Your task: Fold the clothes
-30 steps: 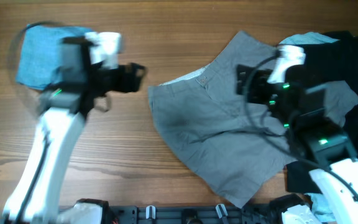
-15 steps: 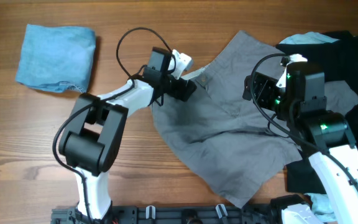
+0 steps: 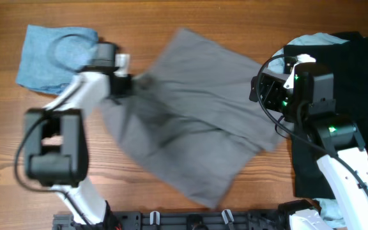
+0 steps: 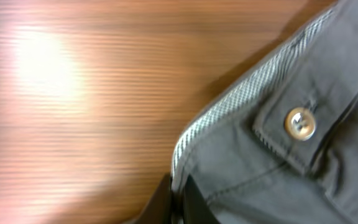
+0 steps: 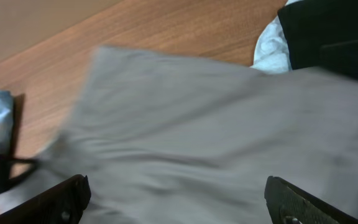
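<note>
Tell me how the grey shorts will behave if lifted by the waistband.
Probably floppy: the grey shorts lie creased and rumpled. Likely light, since the left gripper pinches only the waistband edge. Unlikely to slip; matte woven cloth.

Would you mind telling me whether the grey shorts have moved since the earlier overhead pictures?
Yes. The grey shorts have slid left, toward the folded blue cloth and off the black garment, their waistband pinched in the left hand.

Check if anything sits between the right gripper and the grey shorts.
Nothing visible does. The right gripper hangs open with only the grey shorts beneath its fingers; the black garment lies off to the side.
</note>
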Robot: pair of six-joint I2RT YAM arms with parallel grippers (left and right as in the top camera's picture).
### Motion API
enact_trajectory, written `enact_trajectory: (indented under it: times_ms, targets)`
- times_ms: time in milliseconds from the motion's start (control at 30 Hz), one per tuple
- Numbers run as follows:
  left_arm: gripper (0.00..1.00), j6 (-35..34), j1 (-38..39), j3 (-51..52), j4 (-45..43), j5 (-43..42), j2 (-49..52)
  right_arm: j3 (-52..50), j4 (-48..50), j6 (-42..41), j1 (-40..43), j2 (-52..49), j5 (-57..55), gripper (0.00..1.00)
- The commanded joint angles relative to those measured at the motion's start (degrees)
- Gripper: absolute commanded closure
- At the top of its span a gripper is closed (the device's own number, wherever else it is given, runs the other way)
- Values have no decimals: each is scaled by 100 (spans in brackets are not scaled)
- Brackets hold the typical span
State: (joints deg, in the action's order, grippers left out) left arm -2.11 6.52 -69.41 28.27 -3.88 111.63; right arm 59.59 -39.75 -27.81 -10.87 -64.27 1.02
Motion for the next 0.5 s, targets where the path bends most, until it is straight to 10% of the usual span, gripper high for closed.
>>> enact_trajectory:
  times_ms: [0, 133, 300, 467]
  targets:
    - [72, -181, -1217, 70, 538, -326, -916, 39, 50, 85, 24, -278, -122, 5]
    - [48, -133, -1130, 70, 127, -1596, -1322, 39, 247, 83, 24, -560, -114, 5]
    - [85, 415, -358, 72, -1434, -1624, -824, 39, 269, 85, 24, -654, -101, 5]
    - [96, 490, -181, 72, -2968, -1582, 474, 24, 197, 83, 24, -688, -94, 25]
